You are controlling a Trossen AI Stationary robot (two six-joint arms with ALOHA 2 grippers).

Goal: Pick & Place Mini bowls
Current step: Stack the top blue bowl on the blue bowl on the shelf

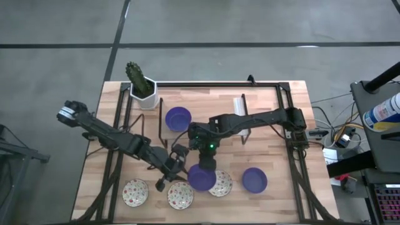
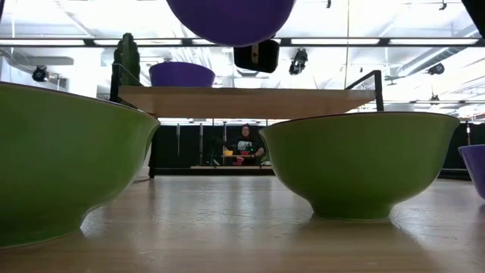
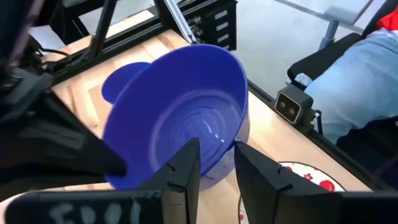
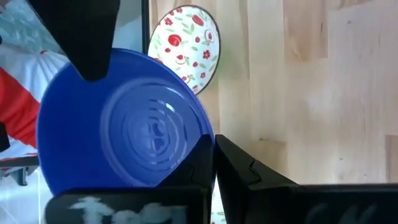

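Note:
A deep blue mini bowl (image 1: 202, 178) hangs in the air near the table's near edge, between both grippers. My right gripper (image 4: 213, 140) is shut on it. My left gripper (image 3: 217, 158) is open at the bowl's left side, one finger inside the wall and one outside. Two more blue bowls stand apart, one far (image 1: 178, 119) on a raised wooden shelf and one near right (image 1: 255, 180) on the table. Three speckled bowls (image 1: 135, 192) (image 1: 180, 195) (image 1: 220, 183) rest on their bases along the near edge; the low view shows their green undersides (image 2: 356, 163). My right gripper pinches the blue bowl's far rim (image 4: 202, 134), one finger inside and one outside. It comes slanting down from the far side. The bowl is lifted clear of the table and tilted (image 2: 231, 19). My left gripper straddles the bowl's wall (image 3: 219, 171); whether it touches, I cannot tell.
A white pot with a green cactus (image 1: 142, 87) stands at the far left corner. A black frame (image 1: 219, 83) runs along the table's far and side edges. Bare wood (image 1: 269, 150) lies right of the arms. A person (image 2: 246, 144) sits far behind the table.

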